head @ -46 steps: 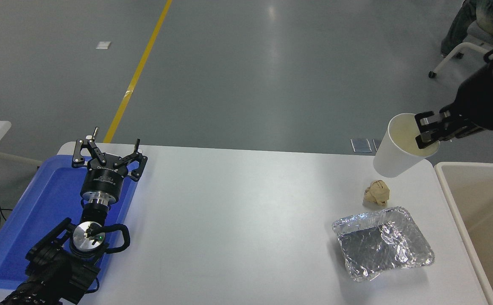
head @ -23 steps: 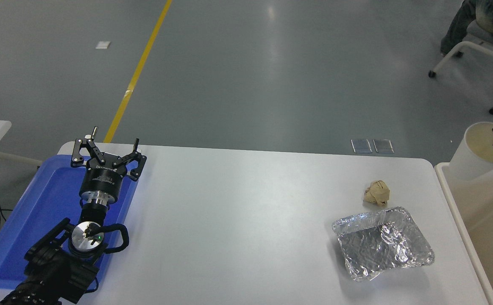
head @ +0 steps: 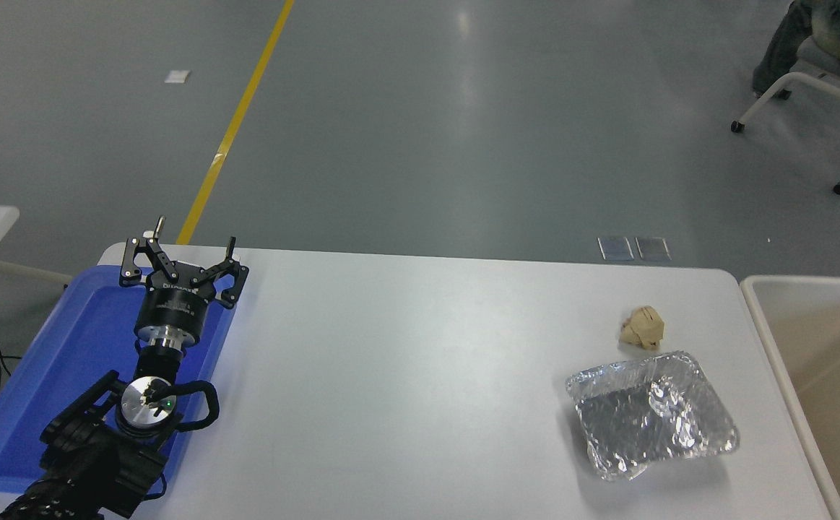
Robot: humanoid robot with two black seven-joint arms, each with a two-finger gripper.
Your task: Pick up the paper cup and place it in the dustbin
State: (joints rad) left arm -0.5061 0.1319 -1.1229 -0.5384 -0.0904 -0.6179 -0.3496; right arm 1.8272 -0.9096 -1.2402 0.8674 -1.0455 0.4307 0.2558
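The white paper cup is out of view. The dustbin (head: 766,318), with a pale off-white rim and beige inside, stands against the table's right edge and runs off the picture's right side. My right arm and gripper are out of view. My left gripper (head: 180,256) is parked at the lower left over the blue tray, with its fingers spread open and nothing between them.
A flat blue plastic tray (head: 51,375) lies at the table's left edge. A crumpled tan paper ball (head: 642,327) and a crinkled silver foil tray (head: 652,414) lie near the right edge, beside the dustbin. A chair (head: 810,87) with a seated person stands at the top right.
My right gripper carried the paper cup rightward, over the dustbin's edge, and both have left the picture. The left arm has not moved.
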